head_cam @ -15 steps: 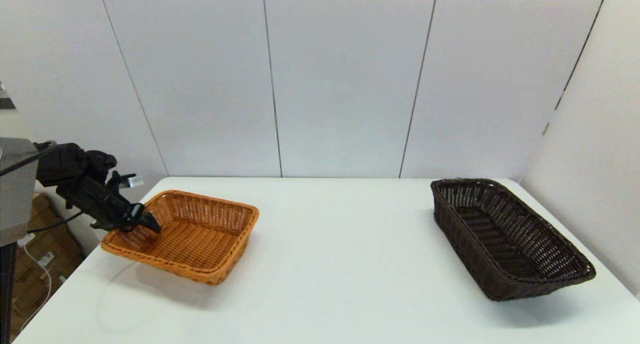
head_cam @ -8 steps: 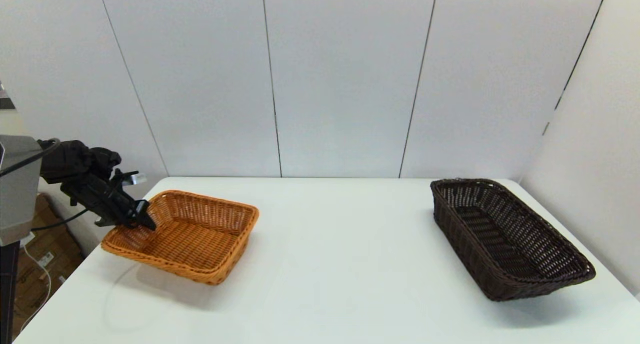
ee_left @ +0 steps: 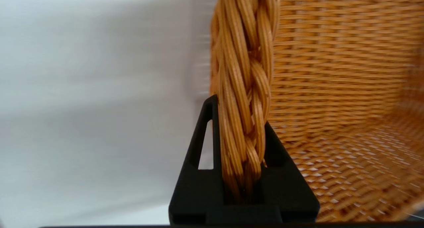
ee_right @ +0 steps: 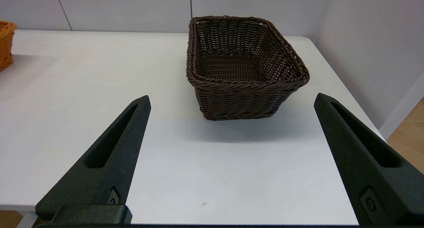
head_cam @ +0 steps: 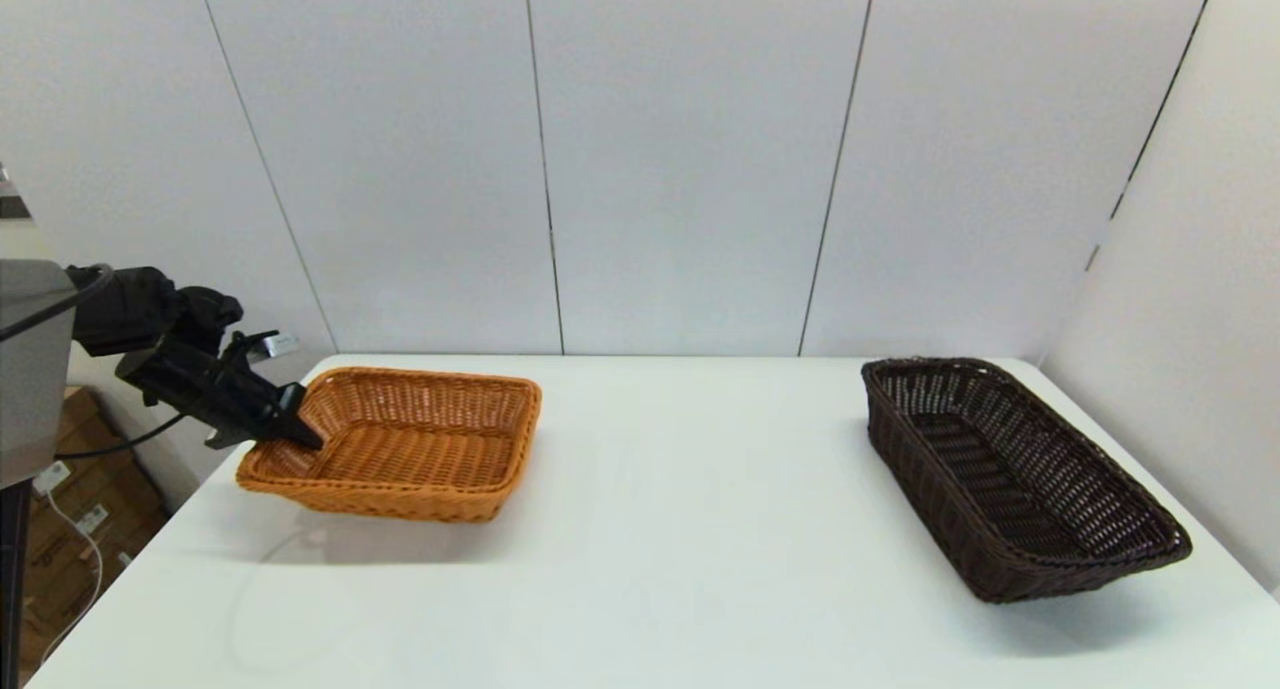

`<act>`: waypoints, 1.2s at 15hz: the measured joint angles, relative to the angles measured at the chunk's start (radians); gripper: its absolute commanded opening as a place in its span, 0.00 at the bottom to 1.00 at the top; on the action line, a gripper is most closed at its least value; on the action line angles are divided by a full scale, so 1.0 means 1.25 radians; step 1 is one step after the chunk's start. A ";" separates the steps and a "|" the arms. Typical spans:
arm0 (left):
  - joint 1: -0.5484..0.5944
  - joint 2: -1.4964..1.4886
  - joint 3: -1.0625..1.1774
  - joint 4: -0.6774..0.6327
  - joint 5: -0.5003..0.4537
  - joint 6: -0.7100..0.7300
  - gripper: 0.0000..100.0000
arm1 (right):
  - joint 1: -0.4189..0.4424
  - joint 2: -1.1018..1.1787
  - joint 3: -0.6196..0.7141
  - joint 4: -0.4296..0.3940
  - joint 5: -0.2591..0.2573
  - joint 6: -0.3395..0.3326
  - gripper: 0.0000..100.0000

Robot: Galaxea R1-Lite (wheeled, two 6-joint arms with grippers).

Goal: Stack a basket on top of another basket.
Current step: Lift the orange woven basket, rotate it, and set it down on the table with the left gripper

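White table (head_cam: 640,529), grey panelled wall (head_cam: 680,159) — left gripper (head_cam: 298,431) clamped on orange basket (head_cam: 400,449) rim.

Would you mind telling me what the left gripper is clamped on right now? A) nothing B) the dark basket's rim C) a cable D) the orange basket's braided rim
D: the left gripper has its jaws shut on the orange basket at its braided rim.

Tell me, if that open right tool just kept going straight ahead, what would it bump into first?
Probably the grey panelled wall behind the dark brown basket: the right tool points level, over the basket's top.
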 measured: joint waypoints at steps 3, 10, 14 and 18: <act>-0.008 -0.013 0.001 0.030 -0.075 -0.030 0.00 | 0.000 0.000 0.000 0.000 0.000 0.000 1.00; -0.051 -0.059 0.001 0.085 -0.137 -0.040 0.00 | 0.000 0.000 0.000 0.003 0.000 -0.001 1.00; -0.160 -0.100 0.001 0.077 -0.113 -0.161 0.00 | 0.000 0.000 0.000 0.003 -0.001 -0.001 1.00; -0.264 -0.156 0.001 0.079 -0.038 -0.312 0.00 | 0.000 0.000 0.000 0.003 -0.001 -0.001 1.00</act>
